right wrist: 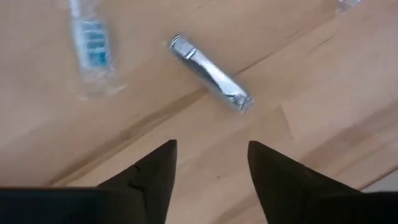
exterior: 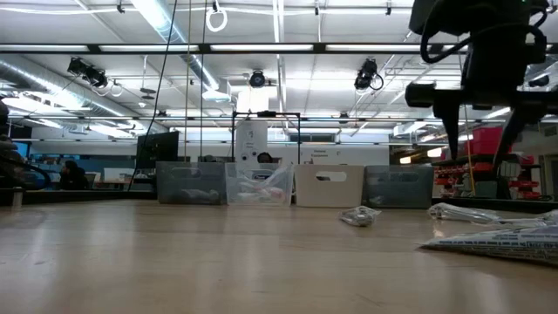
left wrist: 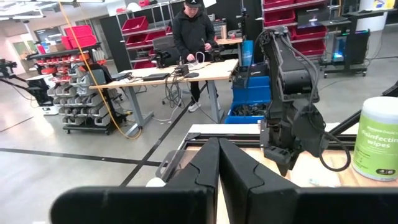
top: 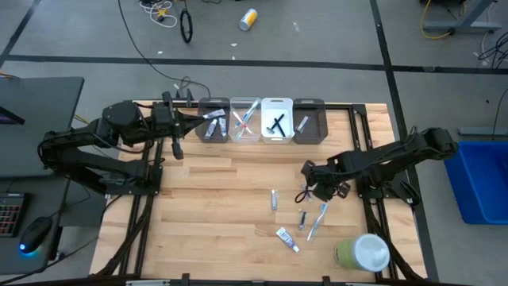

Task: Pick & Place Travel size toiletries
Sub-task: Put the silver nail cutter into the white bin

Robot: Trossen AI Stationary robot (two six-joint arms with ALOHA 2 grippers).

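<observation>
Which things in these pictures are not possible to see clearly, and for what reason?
- Bins, high view: the items inside are too small to name surely.
- Left gripper, left wrist view: its dark fingers cover the table in front.
- Grey tube, right wrist view: print unreadable, blurred.
- Wipes tub, left wrist view: cut by the picture's edge.
- Packet, low view: cut by the edge, print too small.

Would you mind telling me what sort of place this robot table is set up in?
Most likely a robotics lab or workshop in an industrial hall: shelving with red parts bins, a person at a standing workbench strewn with cables, and exposed ceiling strip lights over a taped concrete floor.
</observation>
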